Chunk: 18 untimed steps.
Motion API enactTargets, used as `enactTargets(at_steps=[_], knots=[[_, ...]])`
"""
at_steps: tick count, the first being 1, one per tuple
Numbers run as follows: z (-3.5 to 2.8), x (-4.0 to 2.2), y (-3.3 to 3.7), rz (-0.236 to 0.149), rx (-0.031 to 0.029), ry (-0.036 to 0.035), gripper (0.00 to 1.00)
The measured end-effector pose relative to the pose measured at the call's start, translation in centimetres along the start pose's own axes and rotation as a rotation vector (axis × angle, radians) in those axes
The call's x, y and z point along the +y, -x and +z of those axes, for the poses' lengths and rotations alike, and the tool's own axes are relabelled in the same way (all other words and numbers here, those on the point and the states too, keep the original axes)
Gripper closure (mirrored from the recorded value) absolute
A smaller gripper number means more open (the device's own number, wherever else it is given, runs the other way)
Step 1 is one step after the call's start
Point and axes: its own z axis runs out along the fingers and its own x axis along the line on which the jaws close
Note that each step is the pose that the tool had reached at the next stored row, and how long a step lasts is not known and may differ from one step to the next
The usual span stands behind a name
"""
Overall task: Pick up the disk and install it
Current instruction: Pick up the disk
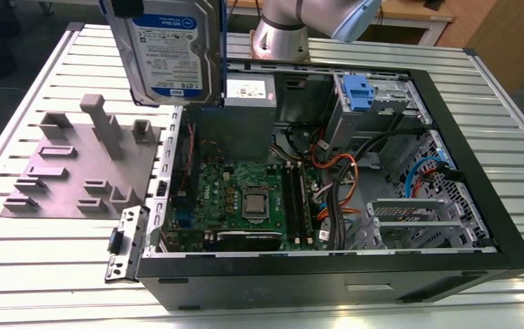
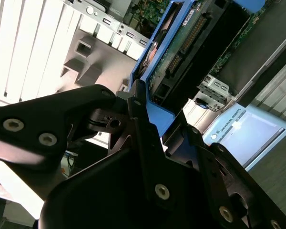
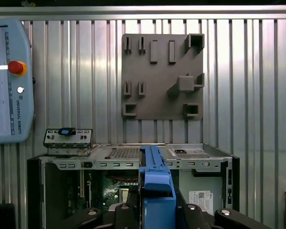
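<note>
The gripper [image 2: 162,118] is clenching the disk [image 1: 172,55] by its blue bracket, with black fingers [image 2: 136,107] pressing on opposite edges in both wrist views. In the exterior view the disk is hanging upright in the air, label facing the camera, at about eleven o'clock from the open computer case [image 1: 481,226]. The grey fixture plate [image 1: 70,171] is lying at nine o'clock of the case on the slatted table [image 1: 24,260].

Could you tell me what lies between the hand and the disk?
The blue bracket: the hand clamps the disk by its blue bracket, in both wrist views.
</note>
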Motion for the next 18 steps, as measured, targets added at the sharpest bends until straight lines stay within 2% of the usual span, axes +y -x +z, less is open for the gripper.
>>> enactTargets(at_steps=[2,4,12,18], knots=[[0.01,-0.26,-0.21,0.000,-0.0001,-0.0001,0.64],[0.01,-0.77,-0.32,0.000,-0.0001,0.0004,0.64],[0.04,-3.87,-0.43,0.000,0.0000,0.0036,0.64],[0.06,-5.54,-0.43,0.000,0.0001,0.0039,0.64]])
